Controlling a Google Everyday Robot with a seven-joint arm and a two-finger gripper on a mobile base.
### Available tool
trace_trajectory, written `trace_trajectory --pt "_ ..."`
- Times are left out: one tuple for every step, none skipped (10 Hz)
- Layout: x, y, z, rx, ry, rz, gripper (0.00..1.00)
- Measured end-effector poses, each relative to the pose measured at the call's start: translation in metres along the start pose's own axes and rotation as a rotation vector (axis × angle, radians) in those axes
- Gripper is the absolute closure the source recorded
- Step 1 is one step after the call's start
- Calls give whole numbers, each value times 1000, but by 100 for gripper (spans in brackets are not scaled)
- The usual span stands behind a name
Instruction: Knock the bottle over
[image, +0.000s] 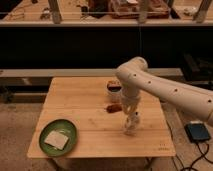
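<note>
The bottle (131, 124) is small, pale and clear, and stands on the wooden table (80, 107) right of its middle, toward the front. I cannot tell if it leans. My gripper (131, 113) hangs from the white arm (165, 90), which reaches in from the right. The gripper points down directly above the bottle, at or touching its top. The bottle's neck and cap are hidden behind the gripper.
A white cup with a dark brown top (114, 90) stands behind the gripper. A small brown item (114, 107) lies just left of the gripper. A green plate (58, 136) holding a pale flat piece (54, 140) sits at the front left. A dark pad (199, 132) lies on the floor at the right.
</note>
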Motion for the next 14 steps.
trace_trajectory --pt "1 4 -1 5 -2 10 93" --pt "6 5 0 8 -3 28 93" --pt "9 2 -1 6 3 39 93" --pt "12 -3 0 6 12 52 93" --pt "9 6 0 1 23 76 93" --pt "4 13 0 2 35 104 90" --pt "4 15 1 4 35 111 85" --pt "7 17 1 9 34 120 73" --pt "7 17 2 10 30 129 68" --pt "9 17 4 10 26 141 66" --pt "8 22 6 7 24 155 66" --pt "8 32 8 8 22 175 66" --pt "9 41 10 9 19 187 66" --pt "10 55 11 9 16 198 66"
